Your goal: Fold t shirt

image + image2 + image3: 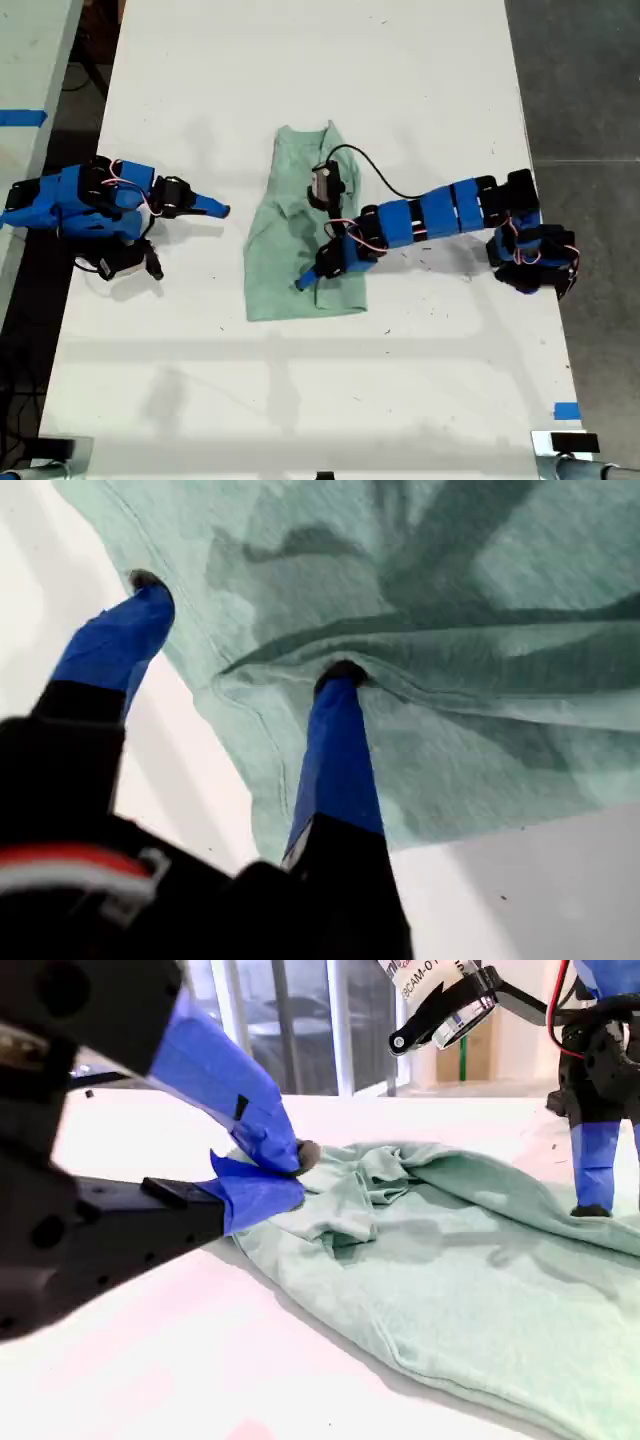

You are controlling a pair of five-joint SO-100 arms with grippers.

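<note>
Pale mint t shirt (300,245) lying partly folded and wrinkled on white surface (400,90), roughly mid-surface, long axis running away from the camera in the exterior view. My first gripper (245,630) down on the t shirt near its near-right corner as the exterior view shows it; arm reaching in from the exterior view's right, across the cloth. In the first wrist view, jaws spread apart: one blue fingertip (340,680) pressed into a raised fold of the t shirt, the other fingertip (145,585) sitting at the hemmed edge, cloth lying between them but not pinched. My second gripper (290,1165) well clear of the t shirt on the exterior view's left, resting low over bare surface and pointing toward the cloth; in the second wrist view, blue jaw tips meeting with nothing between them, so closed and empty. T shirt in that view spread beyond the tips, bunched in folds at the nearer end, flatter toward the first arm's fingertip standing on it. Strip of blue tape (566,410) on the surface, well off from the t shirt toward the exterior view's lower right.
</note>
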